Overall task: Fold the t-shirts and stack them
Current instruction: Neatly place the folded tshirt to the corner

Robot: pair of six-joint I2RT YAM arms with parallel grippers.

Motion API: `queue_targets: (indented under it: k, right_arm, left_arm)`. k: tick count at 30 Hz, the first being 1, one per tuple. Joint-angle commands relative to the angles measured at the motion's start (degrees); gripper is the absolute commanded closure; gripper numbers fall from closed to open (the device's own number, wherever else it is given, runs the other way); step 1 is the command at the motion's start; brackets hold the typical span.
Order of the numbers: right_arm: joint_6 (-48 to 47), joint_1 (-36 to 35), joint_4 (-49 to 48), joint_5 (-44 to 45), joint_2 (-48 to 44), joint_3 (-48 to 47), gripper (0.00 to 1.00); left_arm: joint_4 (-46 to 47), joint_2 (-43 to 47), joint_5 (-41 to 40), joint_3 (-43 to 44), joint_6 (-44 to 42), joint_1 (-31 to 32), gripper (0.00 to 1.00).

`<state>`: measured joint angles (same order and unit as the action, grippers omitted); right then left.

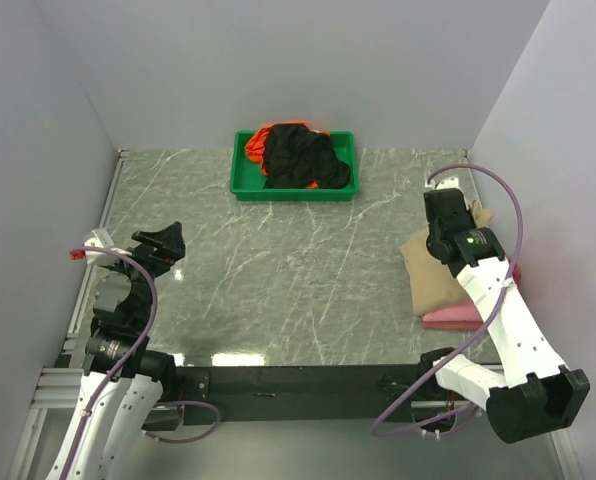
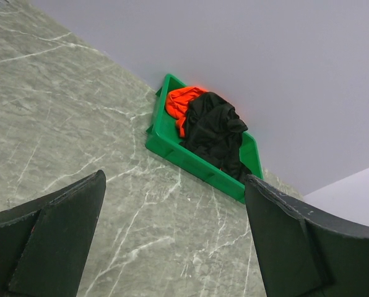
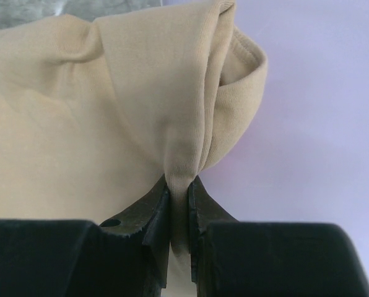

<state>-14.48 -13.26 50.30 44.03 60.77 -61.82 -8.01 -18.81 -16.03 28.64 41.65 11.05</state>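
Note:
A folded tan t-shirt [image 1: 433, 275] lies at the right edge of the table on top of a pink t-shirt [image 1: 456, 318]. My right gripper [image 1: 448, 208] is over its far edge, shut on a bunched fold of the tan t-shirt [image 3: 98, 124], pinched between the fingers [image 3: 156, 210]. A black t-shirt [image 1: 303, 158] and an orange t-shirt [image 1: 256, 147] lie crumpled in the green tray [image 1: 242, 185] at the back; the left wrist view shows them too, the black t-shirt [image 2: 218, 133] beside the orange t-shirt [image 2: 183, 102]. My left gripper [image 1: 163, 245] is open and empty at the left, above the table.
The grey marble table [image 1: 298, 270] is bounded by pale walls at the back, left and right. The right wall is close behind the tan t-shirt. The small red and white piece near the table's left edge is part of my left gripper's wrist.

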Motion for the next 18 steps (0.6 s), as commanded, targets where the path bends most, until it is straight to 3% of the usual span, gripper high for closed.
queue_targets:
  k: [1, 6, 9, 18]
  right_arm:
    - [-5.98, 3.49, -6.52, -1.93, -0.22, -2.52, 1.0]
    - [-7.4, 9.38, -9.95, -0.96, 1.8, -2.25, 1.0]
    - [-8.9, 12.1, -13.11, -5.0, 2.68, -0.67, 1.0]
    - [-9.95, 19.4, -18.3, 3.77, 10.76, 0.12, 1.0]
  left_arm:
    - [1.42, 0.44, -0.93, 1.59, 0.19, -0.33, 0.01]
    - [0.98, 0.09, -0.93, 1.85, 0.36, -0.33, 0.01]
    - [0.54, 0.09, -0.58, 1.85, 0.45, -0.33, 0.01]
    - [-1.3, -0.17, -1.28, 2.55, 1.33, -0.24, 0.01]
